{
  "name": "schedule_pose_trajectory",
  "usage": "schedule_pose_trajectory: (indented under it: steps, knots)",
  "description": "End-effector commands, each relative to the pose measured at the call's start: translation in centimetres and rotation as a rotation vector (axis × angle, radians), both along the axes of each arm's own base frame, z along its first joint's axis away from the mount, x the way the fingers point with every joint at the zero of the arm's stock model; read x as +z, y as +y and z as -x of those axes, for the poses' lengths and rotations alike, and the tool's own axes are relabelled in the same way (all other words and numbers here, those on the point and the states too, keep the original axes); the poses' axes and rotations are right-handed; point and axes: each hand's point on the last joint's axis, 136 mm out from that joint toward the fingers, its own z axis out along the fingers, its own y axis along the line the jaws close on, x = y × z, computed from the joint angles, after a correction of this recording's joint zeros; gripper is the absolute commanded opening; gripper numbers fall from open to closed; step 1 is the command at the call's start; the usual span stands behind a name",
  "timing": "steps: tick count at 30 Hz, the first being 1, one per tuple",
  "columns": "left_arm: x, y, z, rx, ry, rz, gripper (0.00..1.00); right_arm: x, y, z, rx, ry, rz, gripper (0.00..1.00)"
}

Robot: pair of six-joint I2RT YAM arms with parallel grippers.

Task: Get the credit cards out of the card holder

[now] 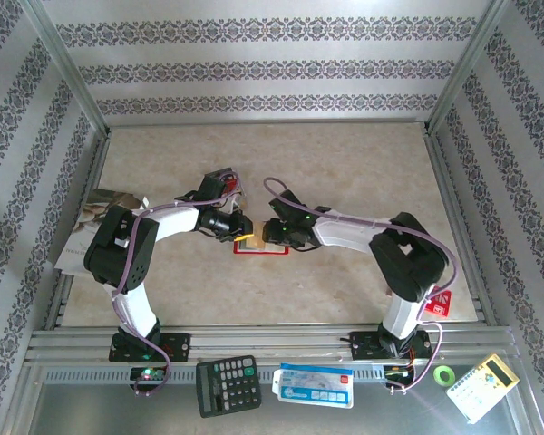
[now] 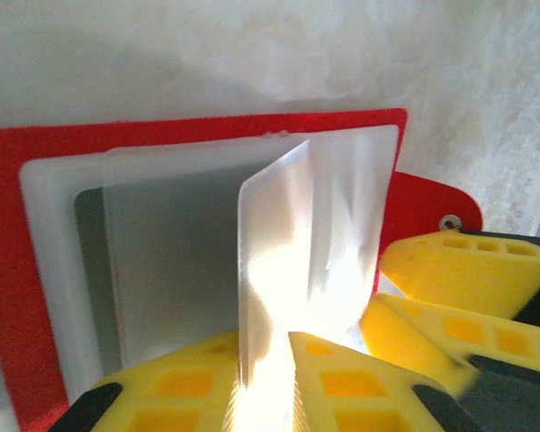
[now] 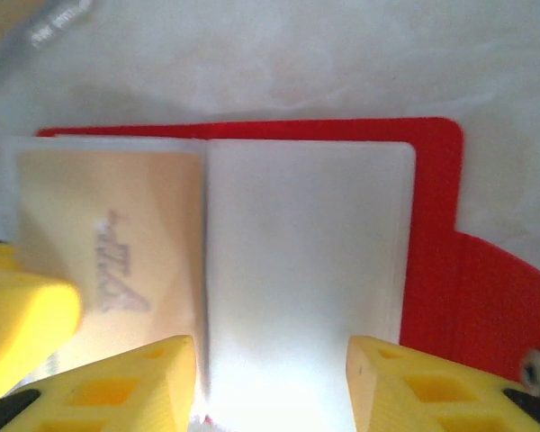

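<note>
At the far left a paper (image 1: 91, 222) lies by the wall, and the left arm bends in beside it to mid-table. There the left gripper (image 1: 244, 236) sits over the left end of the holder (image 1: 279, 250), which lies open and flat on the table between the two grippers. From the left wrist we see its yellow fingers (image 2: 180, 396) slightly apart around a pale leaf (image 2: 274, 261) of the holder, which stands up between them. Left of that leaf, a dark grey card (image 2: 88, 270) shows in a frosted pocket (only its edge is plain, the rest is misted over). The right gripper (image 1: 267, 236) is just beside the left one, over the same holder. From the right wrist we see a tan card (image 3: 108, 252) with a faint grey mark in the left pocket and a white page (image 3: 306, 270) to its right. The right fingers (image 3: 405, 382) stand apart, one at each side of that page's near edge. We see nothing clamped, and we cannot tell whether they touch it. The holder's red tab (image 3: 513, 333) juts out to their right. Along the front rail lie a calculator (image 1: 228, 385), a packet (image 1: 313, 385), a green tape roll (image 1: 444, 374) and a yellow device (image 1: 480, 388).
</note>
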Motion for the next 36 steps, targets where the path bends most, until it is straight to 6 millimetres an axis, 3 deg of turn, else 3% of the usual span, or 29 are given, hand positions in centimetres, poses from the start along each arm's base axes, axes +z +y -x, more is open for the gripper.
schedule_pose_trajectory:
  steps: [1,10,19,28,32,36]
  knots:
    - [2.7,-1.6,-0.5,-0.032,-0.074,0.078,0.19,4.3,0.8,-1.2,-0.031,-0.096,-0.155,0.5]
    - [5.0,-4.2,-0.4,-0.057,-0.122,0.141,0.28,6.9,-2.7,-1.3,-0.14,-0.208,-0.171,0.56]
    - [3.6,-5.7,-0.6,-0.064,-0.106,0.108,0.38,7.2,-5.2,-0.9,-0.212,-0.244,-0.155,0.57]
    - [3.5,-3.8,-1.5,0.0,-0.114,0.075,0.47,6.2,-4.6,-1.0,-0.176,-0.227,-0.143,0.52]
    - [2.5,-2.6,-1.7,0.041,-0.097,0.037,0.41,5.0,-3.8,-0.9,-0.149,-0.189,-0.112,0.46]
    - [1.8,-3.0,-1.6,0.048,-0.064,0.029,0.29,3.8,-2.7,-0.9,-0.121,-0.151,-0.094,0.39]
